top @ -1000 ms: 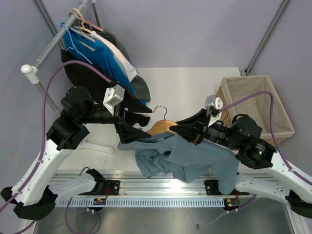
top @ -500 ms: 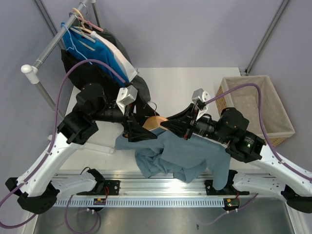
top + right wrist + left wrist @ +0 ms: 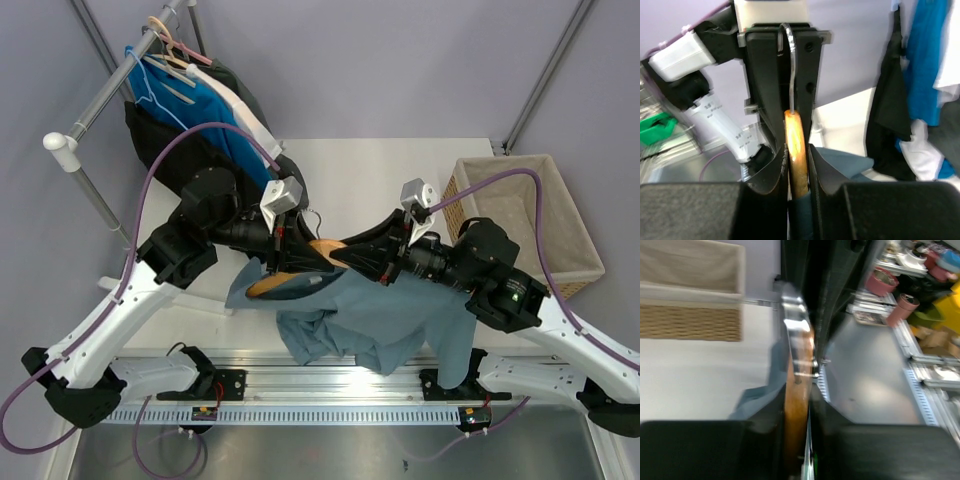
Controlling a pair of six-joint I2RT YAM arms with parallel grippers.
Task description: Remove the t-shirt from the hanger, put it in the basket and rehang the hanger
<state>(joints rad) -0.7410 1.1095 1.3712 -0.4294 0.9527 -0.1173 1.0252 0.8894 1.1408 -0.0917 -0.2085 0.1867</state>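
The wooden hanger (image 3: 268, 284) hangs above the table between both arms, its left end still in the grey-blue t-shirt (image 3: 390, 320). The shirt drapes from the hanger down toward the table's near edge. My left gripper (image 3: 305, 262) is shut on the hanger near its middle; in the left wrist view the wood (image 3: 797, 390) runs edge-on between the fingers (image 3: 765, 440). My right gripper (image 3: 345, 255) is shut on the hanger (image 3: 796, 145) just right of the metal hook (image 3: 790, 65), with shirt fabric (image 3: 840, 159) beside and below its fingers.
A clothes rack (image 3: 100, 100) with blue, white and dark garments (image 3: 200, 110) stands at the back left, close to the left arm. A wicker basket (image 3: 520, 210) with a cloth liner sits at the right. A metal rail (image 3: 330, 385) runs along the near edge.
My left gripper moved right onto the hanger and shut on it. The hanger's left part has come into view in the shirt's neck opening. The right arm shifted slightly left, still gripping.
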